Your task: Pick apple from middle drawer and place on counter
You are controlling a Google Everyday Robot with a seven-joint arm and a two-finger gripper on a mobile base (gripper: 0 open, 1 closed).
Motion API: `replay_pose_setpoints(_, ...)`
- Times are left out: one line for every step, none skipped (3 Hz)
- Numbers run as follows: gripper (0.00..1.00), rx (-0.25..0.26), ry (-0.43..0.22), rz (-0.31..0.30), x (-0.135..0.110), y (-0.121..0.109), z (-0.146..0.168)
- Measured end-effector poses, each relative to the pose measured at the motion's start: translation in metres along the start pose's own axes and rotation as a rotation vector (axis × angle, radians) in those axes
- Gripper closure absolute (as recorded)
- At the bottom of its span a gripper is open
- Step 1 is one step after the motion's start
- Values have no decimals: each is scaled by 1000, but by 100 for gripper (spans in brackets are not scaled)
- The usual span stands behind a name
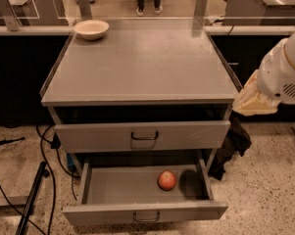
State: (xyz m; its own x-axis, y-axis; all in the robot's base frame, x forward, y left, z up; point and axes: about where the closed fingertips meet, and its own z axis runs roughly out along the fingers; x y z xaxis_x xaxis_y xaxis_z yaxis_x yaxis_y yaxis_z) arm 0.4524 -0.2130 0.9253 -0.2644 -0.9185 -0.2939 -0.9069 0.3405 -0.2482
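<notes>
Red-orange round apple [167, 180] sits right of centre in the open, shallow grey metal middle drawer [122, 186]. The broad flat grey counter [137, 65] stands above. The cream gripper [255, 102] hangs beside its right edge, nearly closed.

So we've got the counter [142, 67] up top, with a bowl [91, 29] sitting on its back left corner. Under it the taller-fronted drawer [103, 136] sticks out a little, and below that the middle drawer [117, 187] is pulled way out toward us. The apple [167, 180] sits in it, right of centre. The gripper [255, 101] hangs just right of the counter's front right corner, well apart from the apple. Cables [44, 146] trail on the floor at left.
</notes>
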Motion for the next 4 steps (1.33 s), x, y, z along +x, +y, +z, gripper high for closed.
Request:
replay_pose_setpoints(100,1,-68,48,1,6,48)
replay_pose_setpoints(100,5,-118,104,4,16,103)
replay_pose_setpoints(100,53,-138,105,-1,6,104)
replay_pose_setpoints(100,53,-138,105,-1,6,104)
